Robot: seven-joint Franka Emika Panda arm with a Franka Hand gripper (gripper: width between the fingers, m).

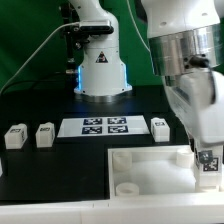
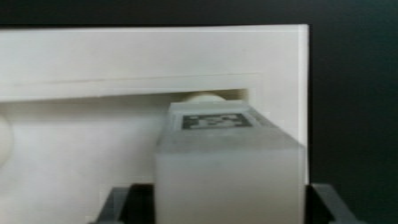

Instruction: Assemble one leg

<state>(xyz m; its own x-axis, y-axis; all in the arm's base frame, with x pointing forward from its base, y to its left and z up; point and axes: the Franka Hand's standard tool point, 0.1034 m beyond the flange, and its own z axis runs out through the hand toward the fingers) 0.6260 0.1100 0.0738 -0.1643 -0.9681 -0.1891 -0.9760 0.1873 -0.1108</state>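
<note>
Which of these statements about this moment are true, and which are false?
1. The pincer grips a leg. True.
2. Three loose legs lie on the table. True: two on the exterior view's left, one beside the marker board.
3. The marker board carries six tags. False: four tags.
4. The held leg hangs over bare table. False: it is at the tray.

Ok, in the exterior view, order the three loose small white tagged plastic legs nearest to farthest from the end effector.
1. Rightmost small white plastic leg, on the exterior view's right.
2. Middle leg, on the exterior view's left.
3. Leftmost leg, by the far left edge.
</note>
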